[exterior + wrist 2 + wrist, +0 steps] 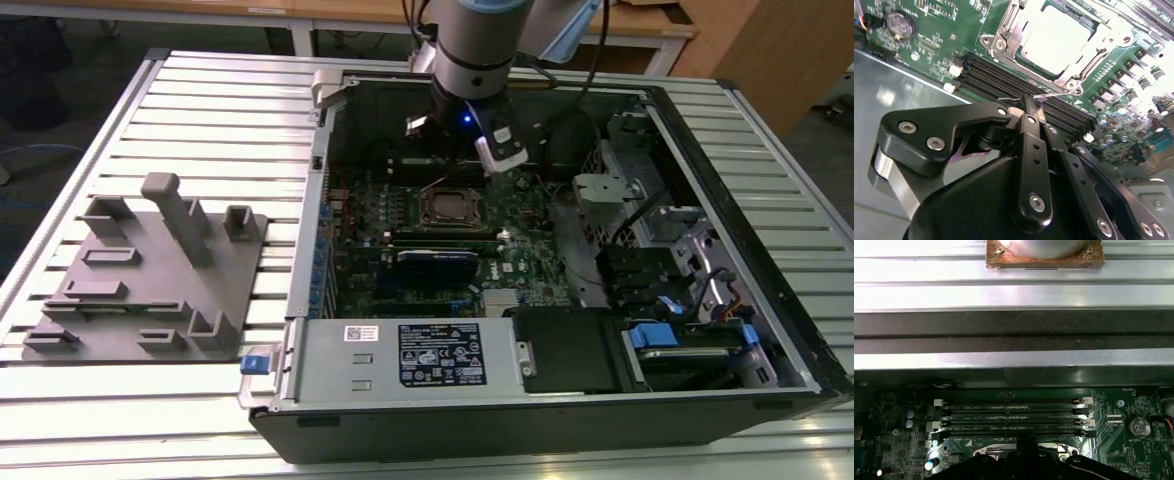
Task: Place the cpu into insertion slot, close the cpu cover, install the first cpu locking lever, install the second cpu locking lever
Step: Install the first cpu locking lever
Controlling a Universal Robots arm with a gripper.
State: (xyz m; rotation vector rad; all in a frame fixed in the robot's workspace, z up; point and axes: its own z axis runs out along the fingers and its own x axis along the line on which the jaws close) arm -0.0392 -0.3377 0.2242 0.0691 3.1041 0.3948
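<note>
**CPU (1054, 37) lying in the insertion slot (1034, 70), CPU cover (1004, 35) down**

Closest to the lens in the second wrist view, the gripper (1032, 107) is hanging over the motherboard (944, 35), its black jaws pressing together at the tips. A thin wire locking lever (1054, 93) is reaching right up to those tips. Whether the jaws are pinching it or only touching it, I cannot tell. Just past the lever, the long black memory slots (999, 80) are running side by side in a bank. Beyond them the CPU is sitting flat in the insertion slot, its silvery top glaring under the light. The CPU cover is lying closed around it, framing the chip through its square window. Farther off on the green board, a coin cell (900, 22) is sitting in its round holder. In the exterior view the arm is hanging down into the open computer case (534, 415), above the socket. The case is resting on a slatted metal table (200, 110), and a grey moulded fixture (147, 280) is lying beside it on the exterior view's left.
</note>
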